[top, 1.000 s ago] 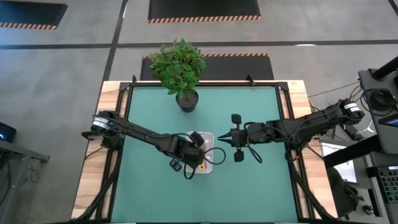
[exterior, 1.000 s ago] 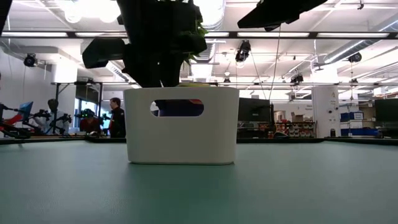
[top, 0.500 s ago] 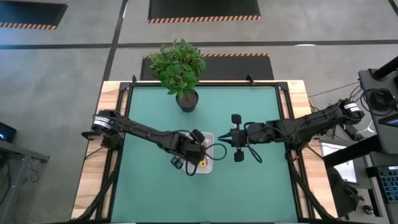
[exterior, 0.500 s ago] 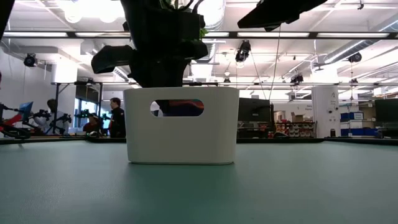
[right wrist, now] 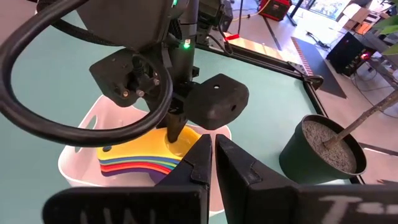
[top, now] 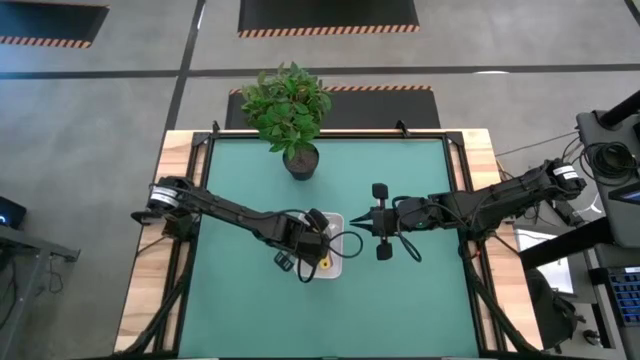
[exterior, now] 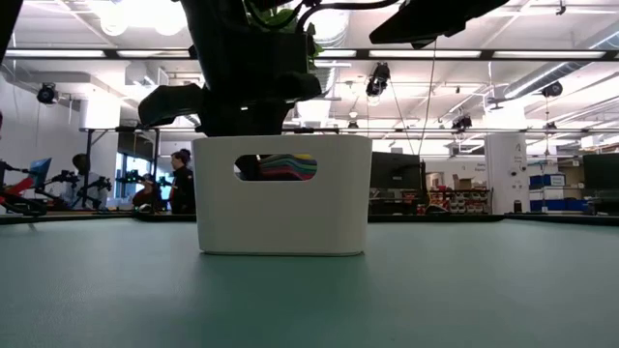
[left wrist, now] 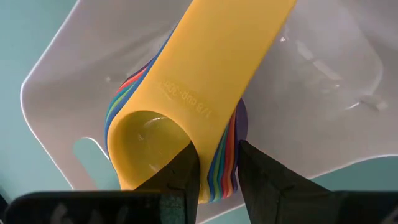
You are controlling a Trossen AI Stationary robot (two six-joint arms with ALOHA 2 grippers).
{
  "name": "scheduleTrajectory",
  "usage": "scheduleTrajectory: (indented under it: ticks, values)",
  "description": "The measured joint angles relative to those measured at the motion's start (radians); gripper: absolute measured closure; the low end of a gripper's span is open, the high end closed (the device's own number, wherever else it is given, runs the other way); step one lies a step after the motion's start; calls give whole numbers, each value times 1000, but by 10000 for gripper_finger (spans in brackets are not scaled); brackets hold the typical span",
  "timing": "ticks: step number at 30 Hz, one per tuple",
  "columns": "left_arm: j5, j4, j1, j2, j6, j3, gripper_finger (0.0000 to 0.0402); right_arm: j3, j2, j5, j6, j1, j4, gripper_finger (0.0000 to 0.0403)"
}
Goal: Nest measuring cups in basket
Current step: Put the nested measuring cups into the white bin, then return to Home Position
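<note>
Basket (left wrist: 323, 81): white. Measuring cups (left wrist: 186, 93): nested stack, yellow on top; red, orange, green, teal, blue, purple edges showing as stripes below. Table (top: 400, 300): teal-green mat. Plant pot (right wrist: 320, 152): dark green.

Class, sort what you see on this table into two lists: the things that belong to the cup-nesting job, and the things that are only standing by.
Part of the job:
- nested stack of coloured plastic measuring cups, yellow on top
- white plastic basket holding the stack
- left hand, gripping the stack's rim

Only standing by:
- leafy green plant in a dark round pot, at the table's far edge
- right hand, shut, beside the basket
</note>
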Motion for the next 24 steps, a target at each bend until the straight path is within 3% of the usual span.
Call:
scheduleTrajectory:
  ticks: [5,17,24]
  values:
    - [7,3,0,0,9,0,319,0,0,0,0,0,0,394]
    - [6,11,0,-2,7,0,253,0,0,0,2,0,0,394]
    - [6,-19,-12,-34,-31,0,244,0,0,0,2,0,-15,394]
